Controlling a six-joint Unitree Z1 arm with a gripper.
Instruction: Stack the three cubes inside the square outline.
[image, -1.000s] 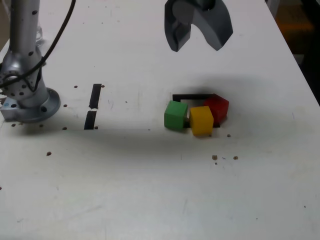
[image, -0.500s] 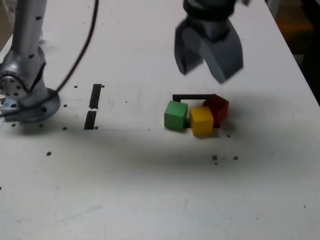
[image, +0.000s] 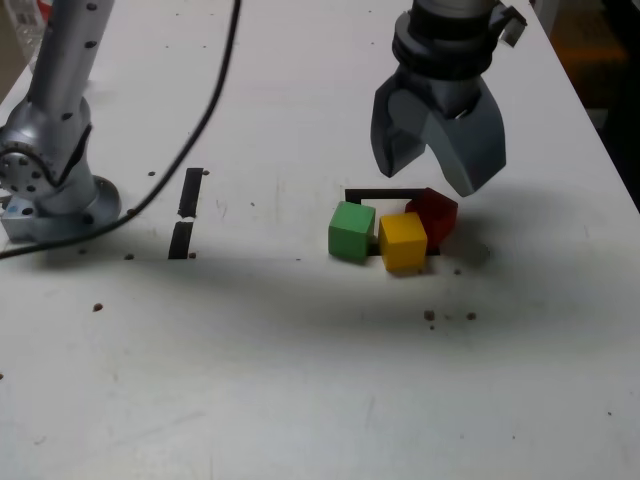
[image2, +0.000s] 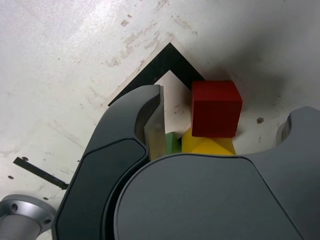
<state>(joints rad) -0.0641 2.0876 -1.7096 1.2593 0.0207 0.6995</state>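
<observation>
The wide-open, empty grey jaws (image: 432, 172) hang above the matte red cube (image: 432, 214). It overlaps the black tape square outline (image: 384, 194), bunched with the matte yellow cube (image: 402, 242) and matte green cube (image: 351, 231). Descending off-centre, a finger could clip the yellow cube, shoving it and spoiling the red one's grip.

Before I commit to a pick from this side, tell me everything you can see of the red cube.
The red cube is a small, plain, matte block with flat faces and crisp edges. It sits on the table at the exterior view's right end of the square outline, covering part of the black tape. It is turned at an angle to the yellow cube, which hides part of it and sits right against it or nearly so. The gripper is open above, not holding it.
</observation>
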